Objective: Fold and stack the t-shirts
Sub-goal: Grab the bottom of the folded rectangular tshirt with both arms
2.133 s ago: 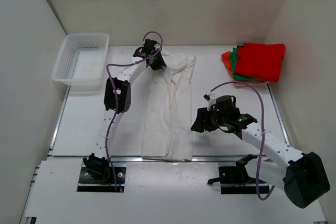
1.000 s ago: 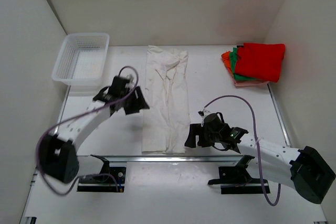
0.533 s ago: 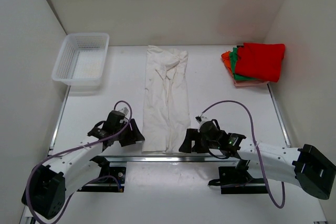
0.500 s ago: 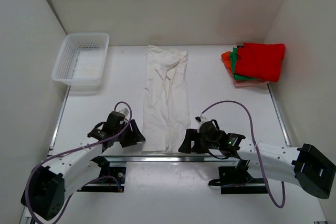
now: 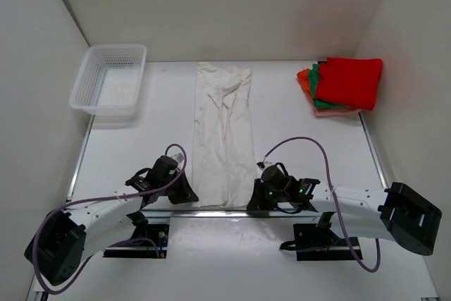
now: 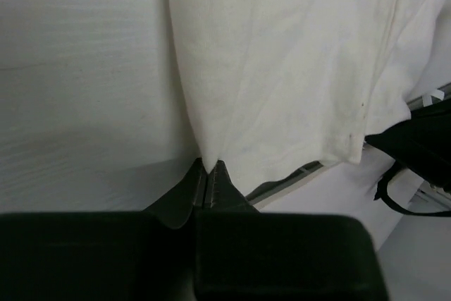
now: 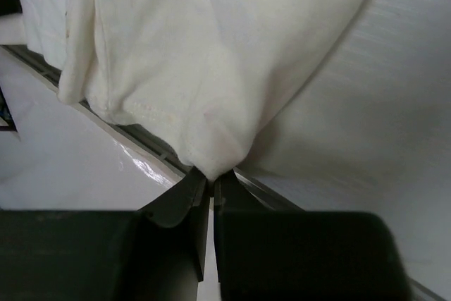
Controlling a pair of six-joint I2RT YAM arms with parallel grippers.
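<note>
White pair of trousers (image 5: 224, 132) lies lengthwise mid surface, hem at near edge. Left fingers (image 6: 192, 189) clenched on its near-left corner, right fingers (image 7: 189, 194) on near-right. Recommend lifting both corners level and together.

Top cam overhead; wrist cams close, share trouser (image 5: 224, 139) hem.

left gripper (image 6: 209, 168) now clamped on white trouser (image 5: 224, 139) corner at its tips, right gripper (image 7: 211, 175) likewise on the other corner
</note>
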